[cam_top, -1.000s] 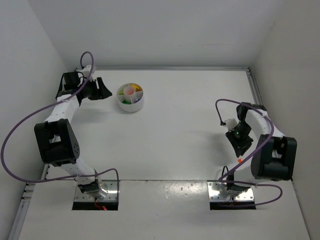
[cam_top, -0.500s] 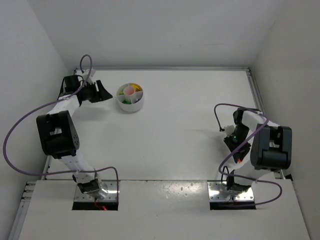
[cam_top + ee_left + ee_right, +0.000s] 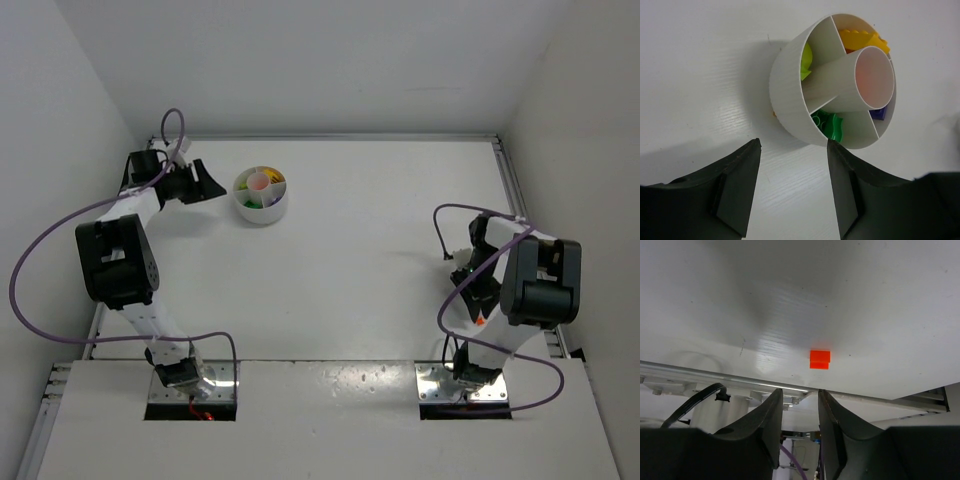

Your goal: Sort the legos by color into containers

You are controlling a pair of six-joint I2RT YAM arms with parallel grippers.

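Note:
The white round dish (image 3: 261, 195) stands at the back left. In the left wrist view its wall (image 3: 790, 95) and sections show, holding yellow (image 3: 860, 40), lime (image 3: 806, 60), green (image 3: 830, 125) and blue (image 3: 879, 114) bricks around a central tube. My left gripper (image 3: 205, 182) is open and empty just left of the dish, jaws apart before it (image 3: 794, 150). A small orange-red brick (image 3: 819, 359) lies alone on the table near the front right edge (image 3: 480, 320). My right gripper (image 3: 477, 300) hangs over it, open and empty (image 3: 799, 392), the brick just beyond the fingertips.
An aluminium rail (image 3: 740, 377) runs along the table's near edge right behind the orange-red brick. Another rail (image 3: 510, 190) lines the right side. White walls close in the left, back and right. Purple cables (image 3: 40, 260) loop off both arms.
My right arm has moved its elbow forward a little and its gripper has swung down toward the front edge by the orange-red brick. The left gripper has stayed by the dish.

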